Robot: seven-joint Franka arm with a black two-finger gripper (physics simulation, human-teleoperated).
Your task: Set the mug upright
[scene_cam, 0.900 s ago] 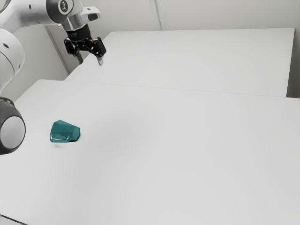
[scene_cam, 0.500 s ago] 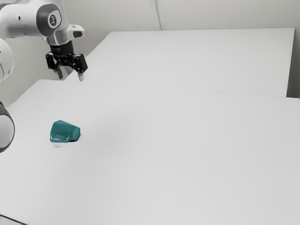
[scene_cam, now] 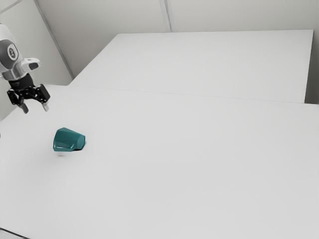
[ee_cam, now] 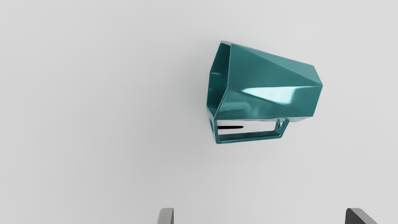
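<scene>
Exterior view, starting at its left: the arm (scene_cam: 11,62) comes in at the edge, and below it hangs the gripper (scene_cam: 35,108), its two fingers pointing down and standing wide apart with nothing between them. Low at that same side, a thin dark line (scene_cam: 14,233) slants across the corner.

Next toward the exterior view's right is the teal mug (scene_cam: 69,140), lower in the view than the gripper and apart from it. It lies on its side on the white table (scene_cam: 189,169), with its wider, open end toward the exterior view's left and its narrower base toward the right. A small pale patch (scene_cam: 61,154) shows just beside it. Farther right, beyond the table, a second white surface (scene_cam: 209,64) stretches out in front of the pale wall (scene_cam: 119,15).

Wrist view, in the same order: one finger (ee_cam: 165,216) comes first, then the mug, then the other finger (ee_cam: 357,216). The mug is ahead of the fingertips, touching neither. Its mouth (ee_cam: 218,81) opens sideways, and its angular handle (ee_cam: 248,138) is on the side toward the gripper. Through the handle shows a short black streak (ee_cam: 230,127). Past the mouth, the faceted body narrows to the base (ee_cam: 317,101).
</scene>
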